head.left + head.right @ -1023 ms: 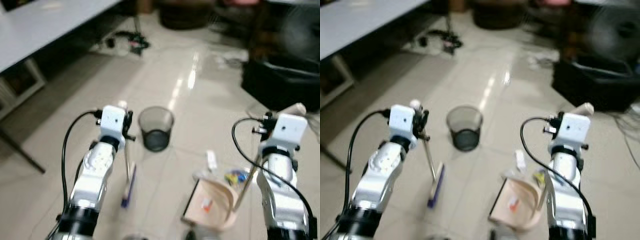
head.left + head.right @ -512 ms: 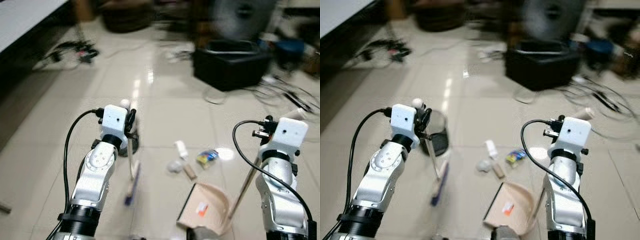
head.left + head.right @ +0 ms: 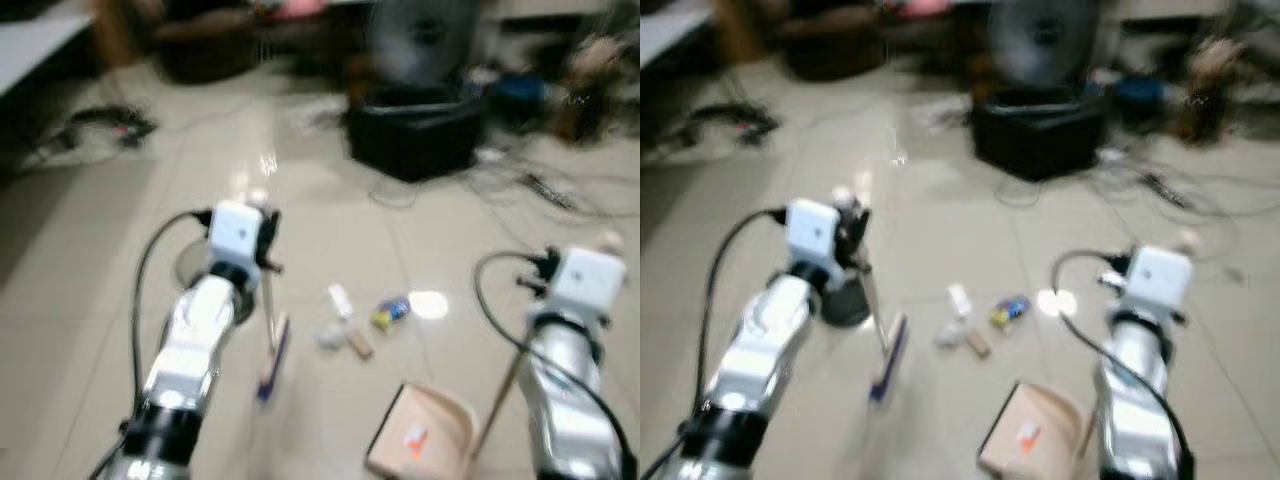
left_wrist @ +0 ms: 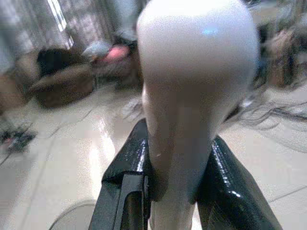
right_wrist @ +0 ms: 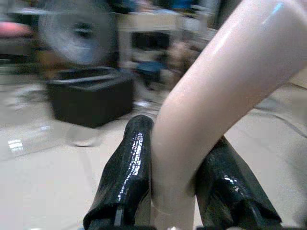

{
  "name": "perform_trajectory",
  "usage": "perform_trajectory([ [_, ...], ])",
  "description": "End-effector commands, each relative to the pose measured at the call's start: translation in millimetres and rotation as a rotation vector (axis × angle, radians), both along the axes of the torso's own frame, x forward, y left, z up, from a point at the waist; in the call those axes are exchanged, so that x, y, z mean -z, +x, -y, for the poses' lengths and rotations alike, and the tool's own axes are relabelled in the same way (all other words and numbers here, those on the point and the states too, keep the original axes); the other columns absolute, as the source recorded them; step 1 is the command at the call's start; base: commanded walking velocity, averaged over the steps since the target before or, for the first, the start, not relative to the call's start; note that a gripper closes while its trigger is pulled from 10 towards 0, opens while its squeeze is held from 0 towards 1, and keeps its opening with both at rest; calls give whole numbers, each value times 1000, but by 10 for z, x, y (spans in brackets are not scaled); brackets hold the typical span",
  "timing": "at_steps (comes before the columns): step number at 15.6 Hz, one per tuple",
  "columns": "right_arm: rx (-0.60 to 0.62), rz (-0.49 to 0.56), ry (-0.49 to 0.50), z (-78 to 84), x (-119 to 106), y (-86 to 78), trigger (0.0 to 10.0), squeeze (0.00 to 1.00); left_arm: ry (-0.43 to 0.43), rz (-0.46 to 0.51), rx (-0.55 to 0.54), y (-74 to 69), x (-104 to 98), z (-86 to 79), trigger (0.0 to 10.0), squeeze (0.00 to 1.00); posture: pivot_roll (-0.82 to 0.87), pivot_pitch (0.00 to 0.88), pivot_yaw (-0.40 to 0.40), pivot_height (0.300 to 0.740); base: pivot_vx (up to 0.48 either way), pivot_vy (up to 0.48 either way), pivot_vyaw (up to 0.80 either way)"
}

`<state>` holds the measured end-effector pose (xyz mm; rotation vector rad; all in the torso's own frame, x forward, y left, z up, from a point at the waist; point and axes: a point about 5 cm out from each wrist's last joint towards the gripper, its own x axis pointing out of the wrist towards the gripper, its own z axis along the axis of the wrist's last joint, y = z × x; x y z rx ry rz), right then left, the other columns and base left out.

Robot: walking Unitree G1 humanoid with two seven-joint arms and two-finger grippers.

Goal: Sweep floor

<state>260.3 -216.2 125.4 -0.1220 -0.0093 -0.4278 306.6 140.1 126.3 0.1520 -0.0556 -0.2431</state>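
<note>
My left gripper point(image 3: 264, 224) is shut on the cream top of the broom handle point(image 4: 192, 96), with a black finger point(image 4: 129, 167) on each side. The broom's blue brush head point(image 3: 272, 358) hangs just above the tiled floor. My right gripper point(image 3: 601, 247) is shut on the beige dustpan handle point(image 5: 216, 96). The dustpan point(image 3: 420, 445) sits on the floor at the lower right and holds an orange-and-white scrap point(image 3: 414, 437). Litter lies between the two tools: a small white bottle point(image 3: 340, 300), a blue-and-yellow packet point(image 3: 390, 312) and a crumpled white piece point(image 3: 330, 337).
A dark mesh bin point(image 3: 190, 268) stands partly behind my left arm. A black box point(image 3: 410, 135), a fan point(image 3: 415, 35) and loose cables point(image 3: 540, 185) lie farther ahead. A brown cushion point(image 3: 205, 50) sits at the far left. The picture is blurred.
The camera has swung to the right: the bin has slid left behind my left arm and the litter now sits mid-view. Both grippers keep their hold.
</note>
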Motion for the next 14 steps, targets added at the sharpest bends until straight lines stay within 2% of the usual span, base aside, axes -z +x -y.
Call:
perform_trajectory([
  [1,-16,32,9,-32,-61,7,10000,0,32,34,-1,22,-64,-6,10000,0,-41,46,97,740,300,0,0],
  [8,-2,24,28,6,-33,-14,10000,0,34,34,-6,27,-50,-32,10000,0,-43,55,99,740,303,0,0],
  [11,-1,18,34,7,-19,-17,10000,0,36,33,-7,30,-44,-34,10000,0,-45,60,100,740,304,0,-669],
  [14,-12,21,25,2,-26,-15,10000,0,38,34,-13,40,-49,-42,10000,0,-42,65,99,740,298,0,0],
])
